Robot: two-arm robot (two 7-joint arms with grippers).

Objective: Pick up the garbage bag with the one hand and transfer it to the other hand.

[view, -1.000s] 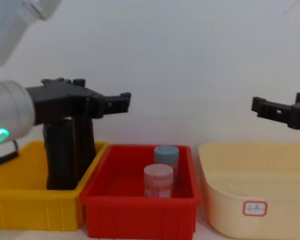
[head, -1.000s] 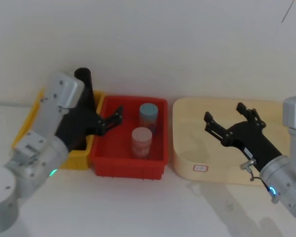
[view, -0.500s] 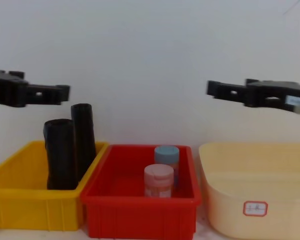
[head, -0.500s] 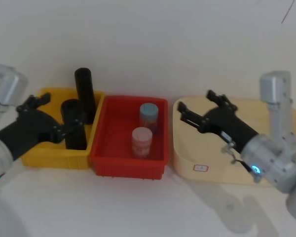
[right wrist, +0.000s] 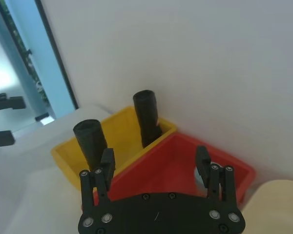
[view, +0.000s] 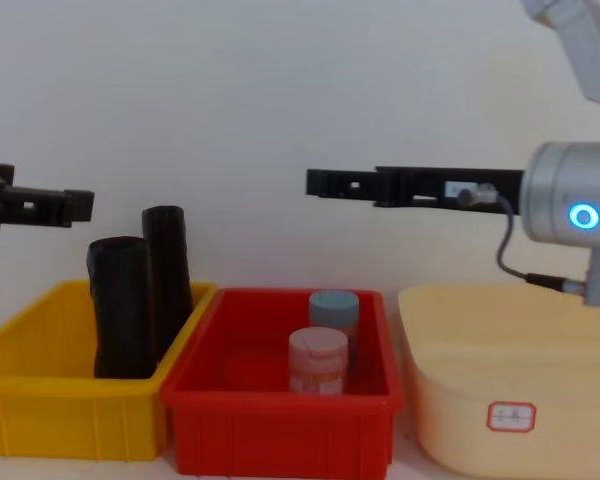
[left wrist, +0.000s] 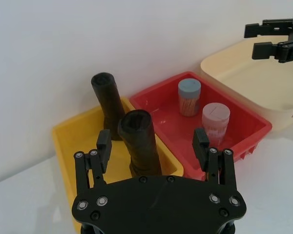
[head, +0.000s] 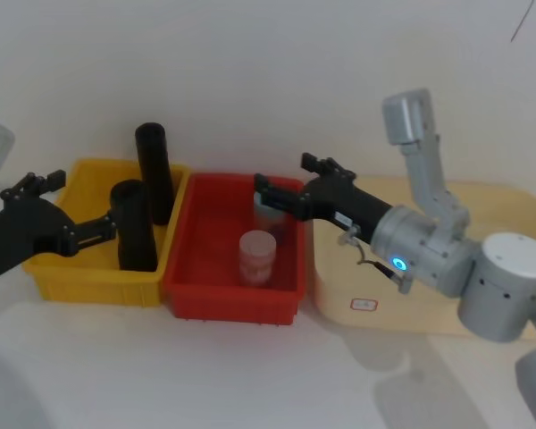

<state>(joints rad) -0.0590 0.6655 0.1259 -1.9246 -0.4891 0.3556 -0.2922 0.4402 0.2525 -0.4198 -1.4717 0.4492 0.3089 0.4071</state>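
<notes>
The left pincer [head: 87, 200] is positioned over the left part of the yellow bin [head: 89, 286]. Its fingers are spread and empty, and it points toward the garbage bag [head: 134, 228] without touching it (in the chest view it sits higher than the bag's top). The garbage bag stands upright in the yellow bin, near the right wall. The slimmer black tube [head: 152, 170] stands just behind it, at the bin's back right corner. The adjoining red bin [head: 232, 299] holds a pink-lidded jar [head: 257, 255] in front and a blue-lidded jar [head: 270, 223] behind. The right pincer [head: 283, 179], fingers spread and empty, extends level above the rear of the red bin, well above the jars. The cream tub [head: 339, 308] stands at the right on the white tabletop [head: 250, 375].
</notes>
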